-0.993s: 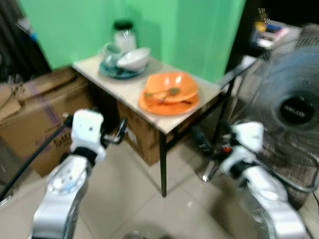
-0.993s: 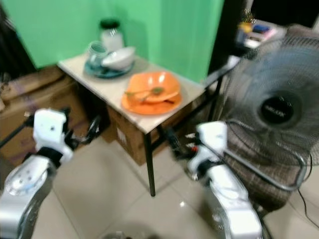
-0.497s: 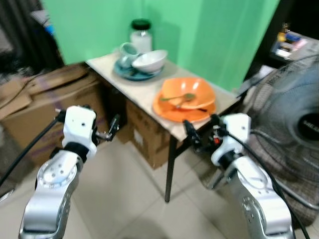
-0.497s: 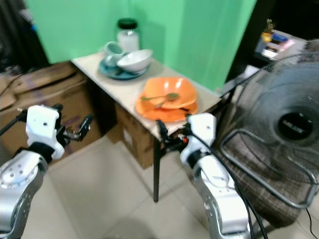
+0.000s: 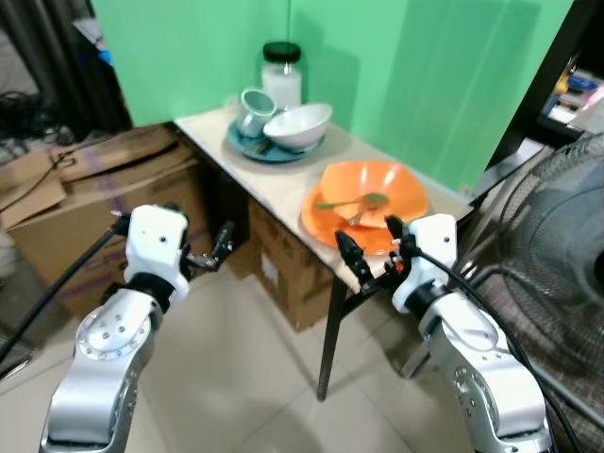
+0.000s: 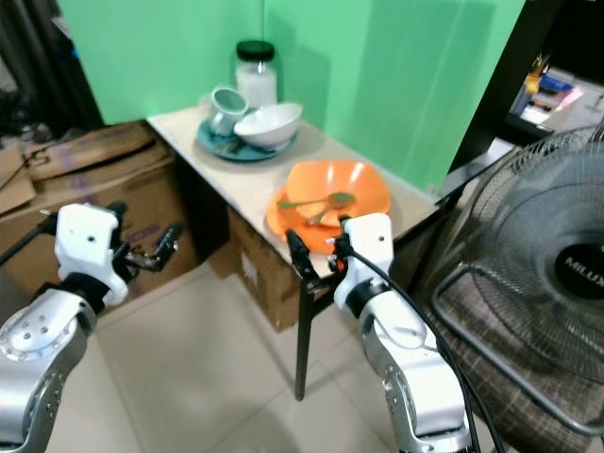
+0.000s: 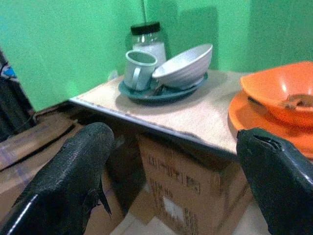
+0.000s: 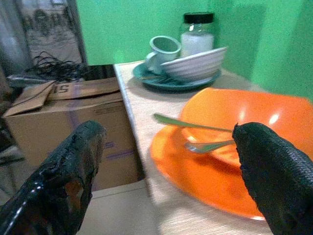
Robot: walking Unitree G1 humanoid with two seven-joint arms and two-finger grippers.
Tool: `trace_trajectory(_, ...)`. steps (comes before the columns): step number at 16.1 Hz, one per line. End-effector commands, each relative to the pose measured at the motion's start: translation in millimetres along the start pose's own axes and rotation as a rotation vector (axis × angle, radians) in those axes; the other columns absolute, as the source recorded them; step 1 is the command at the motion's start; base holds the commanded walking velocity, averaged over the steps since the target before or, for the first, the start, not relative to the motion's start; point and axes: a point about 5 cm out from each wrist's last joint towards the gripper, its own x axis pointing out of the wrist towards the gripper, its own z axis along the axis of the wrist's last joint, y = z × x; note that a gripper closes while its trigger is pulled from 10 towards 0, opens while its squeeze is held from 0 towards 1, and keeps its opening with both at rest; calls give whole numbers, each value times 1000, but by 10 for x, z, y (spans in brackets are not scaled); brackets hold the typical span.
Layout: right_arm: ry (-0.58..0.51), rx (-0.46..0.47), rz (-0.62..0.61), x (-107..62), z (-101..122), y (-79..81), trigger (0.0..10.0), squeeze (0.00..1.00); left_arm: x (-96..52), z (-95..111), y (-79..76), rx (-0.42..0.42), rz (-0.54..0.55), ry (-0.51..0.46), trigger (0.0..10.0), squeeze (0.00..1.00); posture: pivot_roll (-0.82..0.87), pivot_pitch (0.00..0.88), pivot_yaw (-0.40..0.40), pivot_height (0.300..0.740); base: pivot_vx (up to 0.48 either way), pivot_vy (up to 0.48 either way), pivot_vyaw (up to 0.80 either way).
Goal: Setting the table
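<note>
A small beige table (image 5: 269, 184) stands against a green wall. At its near end an orange bowl (image 5: 377, 187) sits on an orange plate (image 5: 319, 223), with a spoon (image 5: 342, 201) and a fork (image 8: 205, 145) lying in the bowl. At the far end a teal plate (image 5: 247, 148) carries a teal mug (image 5: 253, 106) and a white bowl (image 5: 298, 123); a black-lidded glass jar (image 5: 282, 80) stands behind them. My right gripper (image 5: 355, 264) is open at the table's near edge, just short of the orange plate. My left gripper (image 5: 213, 249) is open, left of the table.
Cardboard boxes (image 5: 71, 193) sit on the floor to the left, and another box (image 5: 283, 269) is under the table. A large standing fan (image 5: 566, 236) is close on the right. Pale tiled floor (image 5: 245, 377) lies in front of the table.
The view has swung and come closer to the table. My right gripper has moved from beside the table leg to the table's edge by the orange plate.
</note>
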Motion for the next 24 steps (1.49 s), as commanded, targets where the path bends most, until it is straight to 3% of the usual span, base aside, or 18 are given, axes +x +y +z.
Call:
trace_trajectory(1,-7,6,-16,-1,38,-62,10000,1000,-1,47,-77,18,-55,-11,10000,1000,146,0,-20,740,274,0,0)
trace_trajectory(9,-7,48,-23,45,39,-65,10000,1000,63,72,53,50,-61,-4,10000,1000,128,0,21,740,278,0,0)
trace_trajectory(14,-27,59,-86,79,78,-147,10000,1000,175,92,-88,33,-142,-18,10000,1000,113,0,31,740,297,0,0)
trace_trajectory(18,-24,57,-88,104,87,-163,10000,1000,197,96,-104,24,-136,-24,10000,1000,122,0,14,740,304,0,-600)
trace_trajectory(22,-37,15,-35,193,167,-157,10000,1000,267,173,-96,16,-104,-71,10000,1000,139,0,-33,740,312,0,0)
trace_trajectory(24,-40,-8,-16,196,204,-119,10000,976,222,118,-101,4,-100,-55,10000,1000,106,0,-27,740,309,0,0)
